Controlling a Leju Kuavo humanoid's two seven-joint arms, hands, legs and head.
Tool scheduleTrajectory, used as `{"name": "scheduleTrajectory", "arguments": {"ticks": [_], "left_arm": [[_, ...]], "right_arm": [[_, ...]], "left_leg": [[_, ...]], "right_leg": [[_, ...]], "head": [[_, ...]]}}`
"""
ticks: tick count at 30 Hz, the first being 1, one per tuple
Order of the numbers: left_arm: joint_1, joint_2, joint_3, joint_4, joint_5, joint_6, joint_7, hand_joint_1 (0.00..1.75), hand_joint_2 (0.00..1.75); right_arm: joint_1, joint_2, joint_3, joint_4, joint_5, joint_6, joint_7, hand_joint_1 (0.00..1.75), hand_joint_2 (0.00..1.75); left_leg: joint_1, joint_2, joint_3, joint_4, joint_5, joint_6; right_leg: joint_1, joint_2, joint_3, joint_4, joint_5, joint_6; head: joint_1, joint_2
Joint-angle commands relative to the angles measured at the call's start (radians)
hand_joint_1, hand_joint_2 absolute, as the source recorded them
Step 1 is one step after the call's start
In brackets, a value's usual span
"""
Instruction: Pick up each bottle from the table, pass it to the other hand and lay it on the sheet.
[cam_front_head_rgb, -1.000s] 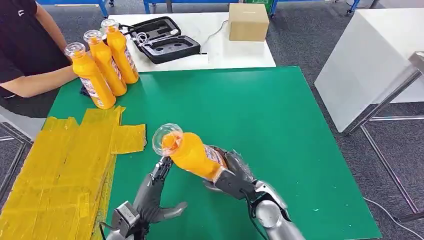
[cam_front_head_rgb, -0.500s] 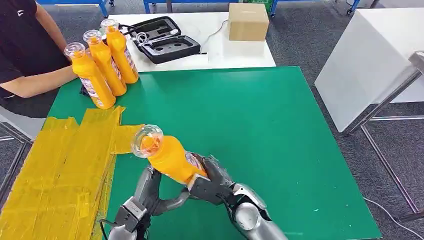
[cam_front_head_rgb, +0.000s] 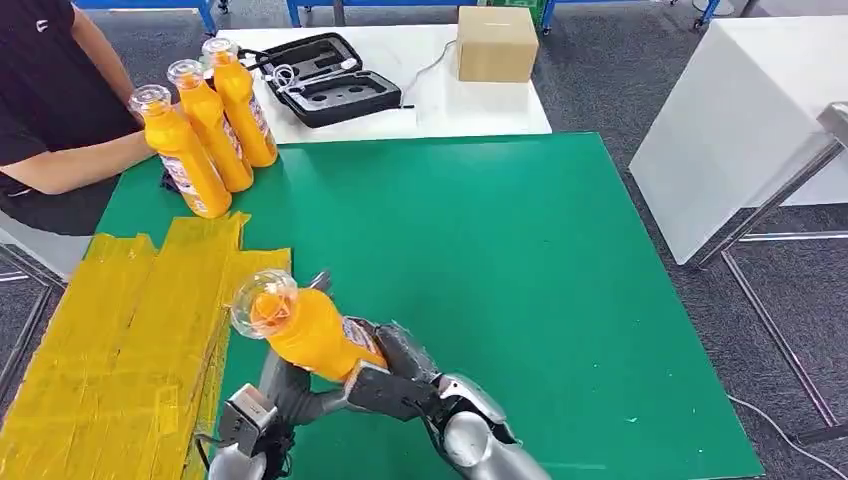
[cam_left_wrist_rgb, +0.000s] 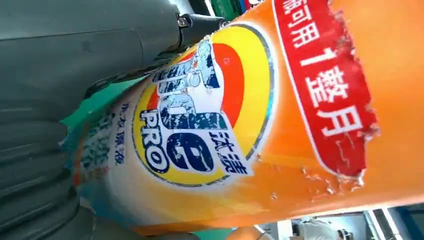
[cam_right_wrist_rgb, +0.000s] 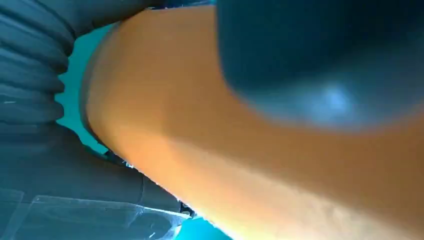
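Observation:
An orange bottle (cam_front_head_rgb: 305, 332) with a clear cap is held tilted above the green table (cam_front_head_rgb: 520, 250), cap toward the yellow sheet (cam_front_head_rgb: 110, 340). My right hand (cam_front_head_rgb: 392, 378) grips its lower body; the bottle (cam_right_wrist_rgb: 200, 165) presses against that palm. My left hand (cam_front_head_rgb: 288, 388) is under the bottle, thumb out below it and straight fingers (cam_front_head_rgb: 320, 279) rising behind it. Up close the labelled bottle (cam_left_wrist_rgb: 240, 115) lies against the left palm with the thumb (cam_left_wrist_rgb: 115, 40) alongside. Three more orange bottles (cam_front_head_rgb: 212, 125) stand at the table's far left corner.
A person's forearm (cam_front_head_rgb: 70, 165) rests by the standing bottles. Behind the green table is a white table with an open black case (cam_front_head_rgb: 325, 80) and a cardboard box (cam_front_head_rgb: 497, 45). Another white table (cam_front_head_rgb: 740, 110) stands to the right.
My right hand has carried the bottle left and toward me, to the sheet's edge. My left hand has barely moved, and the bottle now lies against its palm.

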Motion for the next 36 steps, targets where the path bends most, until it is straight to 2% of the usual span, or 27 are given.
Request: {"name": "scheduleTrajectory", "arguments": {"ticks": [1, 5, 6, 7, 24, 28, 29, 30, 31, 32, 36], "left_arm": [[-0.055, -0.004, 0.007, 0.092, 0.025, -0.035, 0.006, 0.0, 1.75], [-0.053, -0.003, 0.017, 0.095, 0.026, -0.034, 0.005, 0.0, 1.75], [-0.052, -0.005, 0.022, 0.093, 0.026, -0.033, 0.006, 0.19, 1.75], [-0.05, -0.007, 0.025, 0.09, 0.027, -0.033, 0.004, 1.75, 1.75], [-0.046, -0.008, 0.028, 0.075, 0.018, -0.03, -0.003, 1.75, 1.75], [-0.032, -0.01, 0.054, 0.049, 0.029, -0.023, -0.007, 1.75, 1.75], [-0.027, -0.008, 0.066, 0.037, 0.031, -0.017, -0.006, 1.75, 1.75], [-0.019, -0.008, 0.083, 0.018, 0.028, 0.001, -0.001, 1.75, 1.75], [-0.013, -0.004, 0.098, -0.001, 0.013, 0.025, 0.002, 1.75, 1.75], [-0.009, 0.0, 0.117, -0.021, 0.001, 0.034, 0.006, 1.75, 1.75], [-0.01, -0.002, 0.12, -0.026, -0.001, 0.029, 0.009, 1.75, 1.75]], "right_arm": [[-0.061, 0.047, 0.162, 0.204, 0.019, 0.009, 0.004, 1.75, 1.75], [-0.063, 0.048, 0.178, 0.207, 0.024, 0.006, 0.005, 1.75, 1.75], [-0.065, 0.043, 0.182, 0.199, 0.023, 0.004, 0.005, 1.75, 1.75], [-0.066, 0.039, 0.183, 0.194, 0.023, 0.002, 0.006, 1.75, 1.75], [-0.073, 0.024, 0.186, 0.186, 0.008, -0.005, 0.016, 1.75, 1.75], [-0.049, 0.008, 0.147, 0.138, 0.003, -0.04, 0.016, 1.75, 1.75], [-0.033, 0.002, 0.12, 0.101, -0.005, -0.065, 0.004, 1.17, 1.75], [-0.014, -0.007, 0.096, 0.049, -0.004, -0.073, 0.006, 0.0, 1.75], [0.002, -0.018, 0.065, 0.003, -0.009, -0.083, 0.011, 0.0, 0.0], [0.017, -0.033, 0.039, -0.045, -0.022, -0.061, 0.02, 0.0, 0.0], [0.023, -0.035, 0.032, -0.055, -0.021, -0.052, 0.022, 0.0, 0.0]], "left_leg": [[0.0, 0.002, 0.001, -0.001, 0.0, -0.001], [0.001, 0.002, 0.001, -0.001, 0.0, -0.001], [0.001, 0.001, 0.001, -0.001, 0.0, -0.001], [0.0, 0.001, 0.001, -0.001, 0.0, 0.0], [0.001, 0.0, 0.0, 0.0, 0.0, -0.001], [0.0, 0.0, 0.0, 0.0, 0.001, 0.0], [0.001, 0.0, 0.0, 0.0, 0.0, -0.001], [0.001, 0.0, 0.0, 0.0, 0.0, 0.0], [0.0, 0.0, -0.001, 0.0, 0.0, 0.0], [0.0, 0.0, 0.0, 0.0, 0.0, -0.001], [0.0, 0.001, 0.0, 0.0, 0.0, 0.0]], "right_leg": [[0.0, 0.001, 0.001, -0.001, 0.0, 0.0], [0.001, 0.0, 0.001, -0.001, 0.0, -0.001], [0.0, 0.0, 0.001, -0.001, 0.0, 0.0], [0.0, -0.001, 0.001, 0.0, 0.0, 0.0], [0.001, -0.002, 0.0, -0.001, 0.0, 0.0], [0.0, -0.002, 0.0, 0.0, 0.0, 0.0], [0.001, -0.002, 0.001, -0.001, 0.0, 0.0], [0.001, -0.002, 0.001, -0.001, 0.0, 0.0], [0.0, -0.002, 0.0, 0.0, 0.0, 0.0], [0.0, -0.003, 0.0, 0.0, -0.001, 0.0], [0.0, -0.001, 0.0, 0.0, 0.0, 0.0]], "head": [[0.0, 0.0], [0.0, 0.0], [0.0, 0.0], [0.0, 0.0], [0.0, 0.0], [0.0, 0.0], [0.0, 0.0], [0.0, 0.0], [0.0, 0.0], [0.0, 0.0], [0.0, 0.0]]}}
